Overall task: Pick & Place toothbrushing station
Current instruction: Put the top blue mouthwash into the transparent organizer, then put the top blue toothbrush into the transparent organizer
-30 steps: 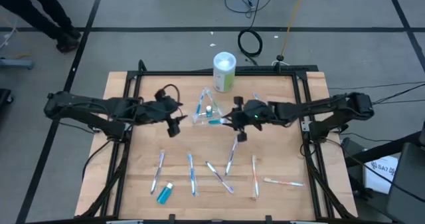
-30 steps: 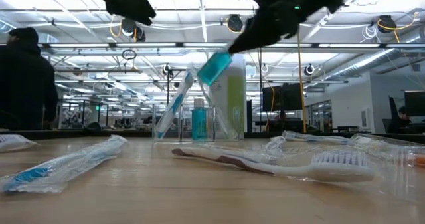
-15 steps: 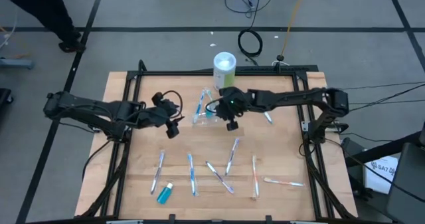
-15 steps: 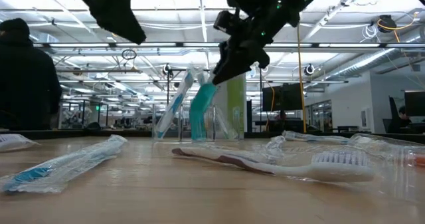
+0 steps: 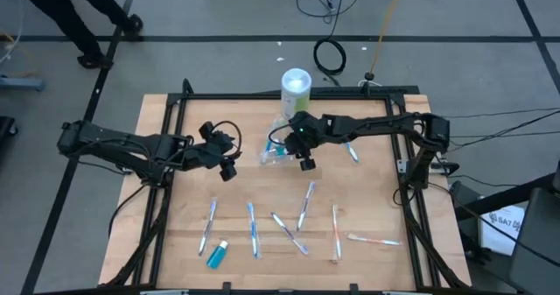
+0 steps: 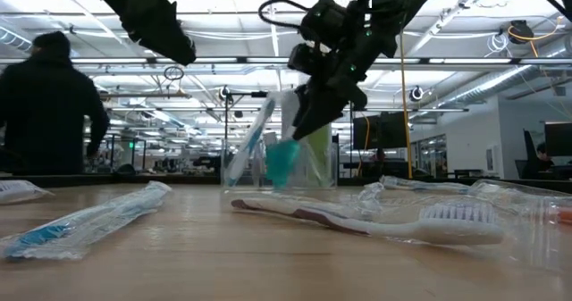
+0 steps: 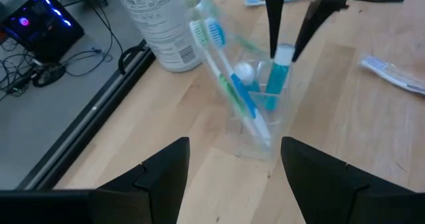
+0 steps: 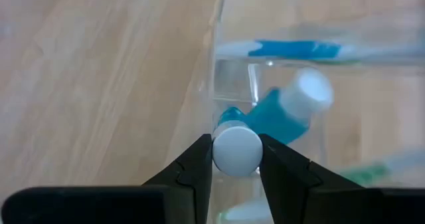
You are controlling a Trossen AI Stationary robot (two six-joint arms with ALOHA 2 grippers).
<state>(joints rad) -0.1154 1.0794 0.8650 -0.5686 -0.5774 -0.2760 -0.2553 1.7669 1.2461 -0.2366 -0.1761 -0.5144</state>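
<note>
Behind the wooden table [image 5: 367,199] a big hall with ceiling lamps shows in the low view, and a person [image 6: 55,104] in dark clothes stands at the far left of it. On the table, directly under the right gripper [image 8: 236,159], stands the clear plastic cup [image 7: 255,111]; it holds two toothbrushes [image 7: 229,84] with blue and green handles and one blue tube [image 8: 282,108] with a white cap lying inside. The right gripper is closed on the white cap of a second blue tube [image 7: 279,74], which hangs upright with its lower end already inside the cup. One second ago this gripper was a little to the right of the cup and the tube was tilted in the air; half a second ago it was just beside the cup; now it is over the cup and lower. The left gripper [image 7: 229,164] waits with its fingers wide apart, near the cup on its left side, and it has come down a little. More wrapped toothbrushes [image 5: 304,206] and a third tube [image 5: 216,255] lie on the near part of the table, well apart from both grippers. A white-and-green canister [image 5: 296,94] stands just behind the cup. Only the right wrist view shows the grip on the cap clearly; the high view shows all the loose items.
</note>
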